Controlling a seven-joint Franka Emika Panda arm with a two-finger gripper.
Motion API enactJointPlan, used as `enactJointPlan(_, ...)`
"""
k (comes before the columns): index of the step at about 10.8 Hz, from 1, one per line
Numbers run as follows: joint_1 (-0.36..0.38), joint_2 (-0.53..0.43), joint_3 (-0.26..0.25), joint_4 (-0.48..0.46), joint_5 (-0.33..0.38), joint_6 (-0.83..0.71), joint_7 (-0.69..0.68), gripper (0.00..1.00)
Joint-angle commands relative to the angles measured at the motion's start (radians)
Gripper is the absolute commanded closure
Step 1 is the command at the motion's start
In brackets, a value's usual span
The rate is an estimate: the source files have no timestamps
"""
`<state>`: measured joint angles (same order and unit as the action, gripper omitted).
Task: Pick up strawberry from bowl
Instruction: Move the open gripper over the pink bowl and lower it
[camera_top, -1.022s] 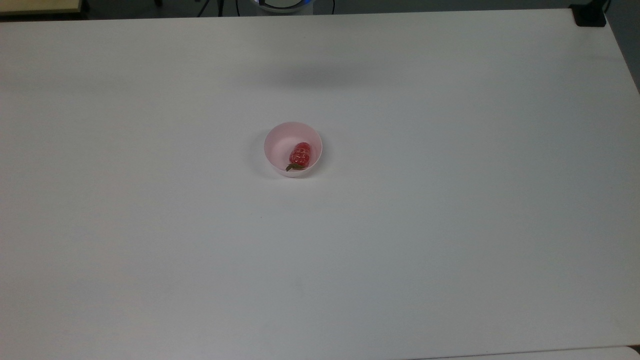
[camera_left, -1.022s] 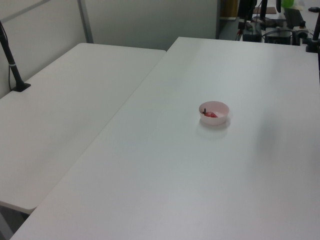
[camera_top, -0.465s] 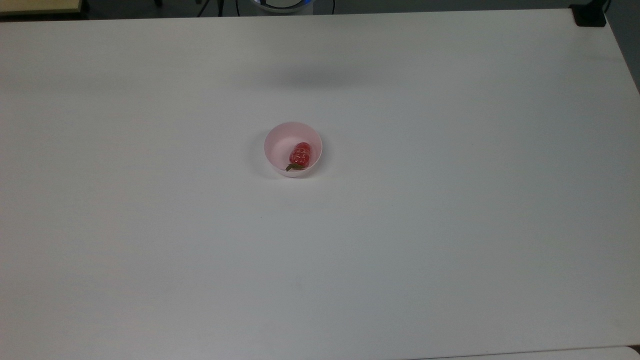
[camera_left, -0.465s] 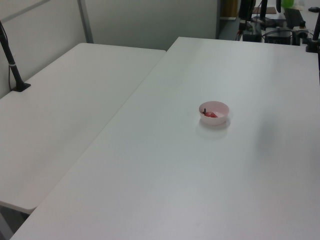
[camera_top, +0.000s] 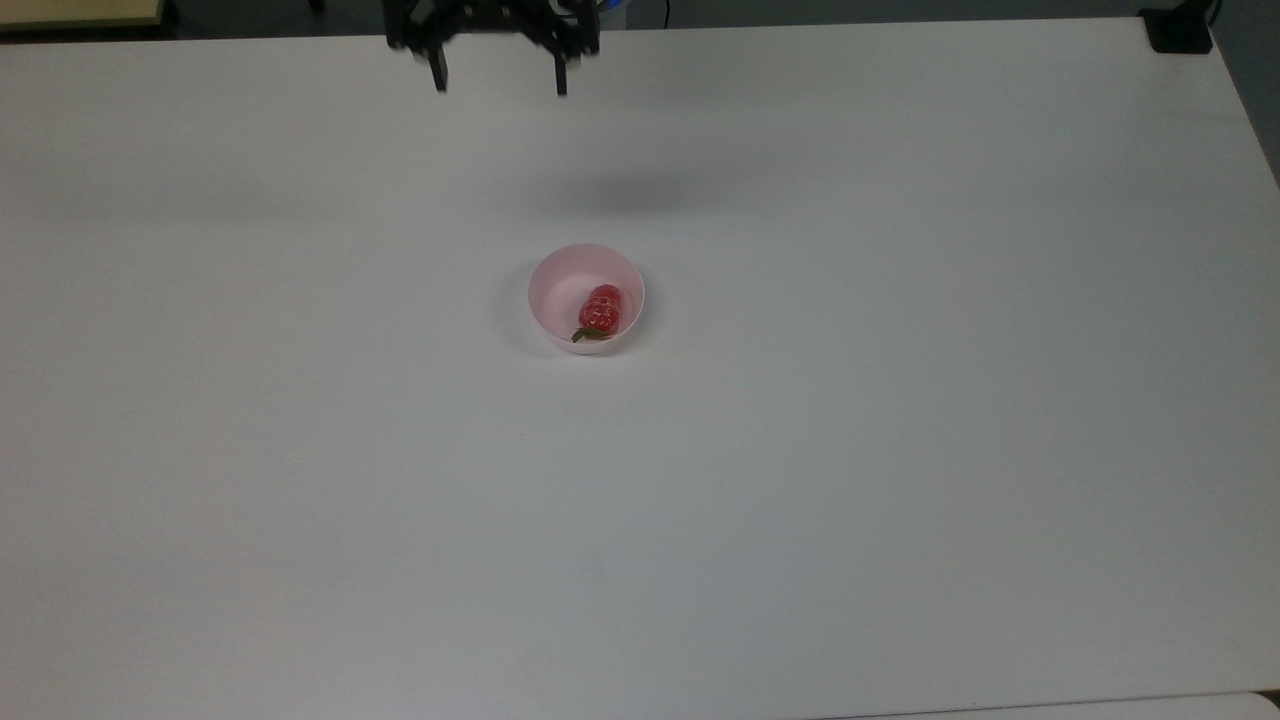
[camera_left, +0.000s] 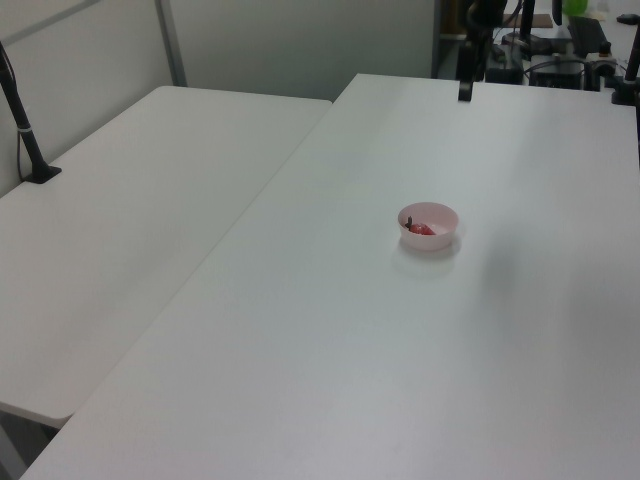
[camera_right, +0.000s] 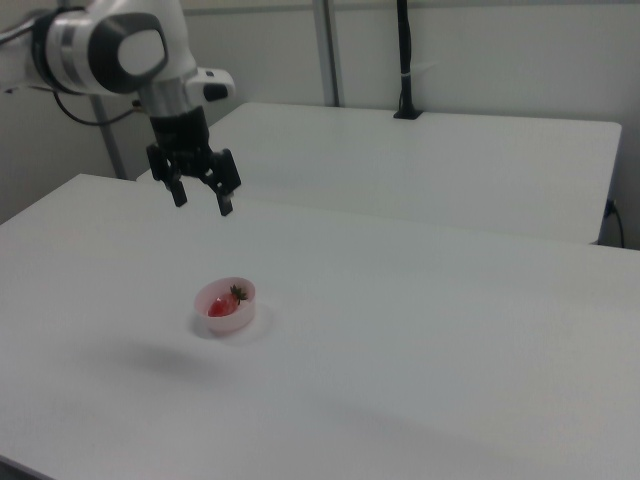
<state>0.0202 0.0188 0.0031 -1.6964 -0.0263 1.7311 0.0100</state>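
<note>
The strawberry (camera_top: 602, 308) is seen lying in the bowl (camera_top: 560, 278), against the wall at the top view's lower right, with its green stem pointing to the near rim; in the right view (camera_right: 220, 307) it appears tucked low inside, though detail there is poor. The bowl is set near the middle of the white table (camera_top: 900, 450). The gripper (camera_top: 499, 88) is held high above the table, well apart from the bowl, at the top view's far edge, with its fingers (camera_right: 224, 207) spread wide and nothing between them.
</note>
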Motion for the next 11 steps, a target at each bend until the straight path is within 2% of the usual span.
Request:
enactJointPlan(1,0.018,0.087,-0.002,-0.009,-0.009,0.022,0.039,0.05)
enactJointPlan(4,0.049,0.171,0.014,-0.034,-0.024,0.074,0.160,0.04)
enactJointPlan(6,0.047,0.217,0.015,-0.034,-0.003,0.105,0.180,0.21)
enactJointPlan(7,0.047,0.239,0.015,-0.034,0.002,0.128,0.203,0.33)
enactJointPlan(8,0.049,0.262,0.015,-0.034,0.008,0.168,0.231,0.38)
enactJointPlan(10,0.037,0.308,0.043,-0.034,0.028,0.240,0.258,0.34)
enactJointPlan(11,0.037,0.329,0.046,-0.035,0.032,0.292,0.268,0.28)
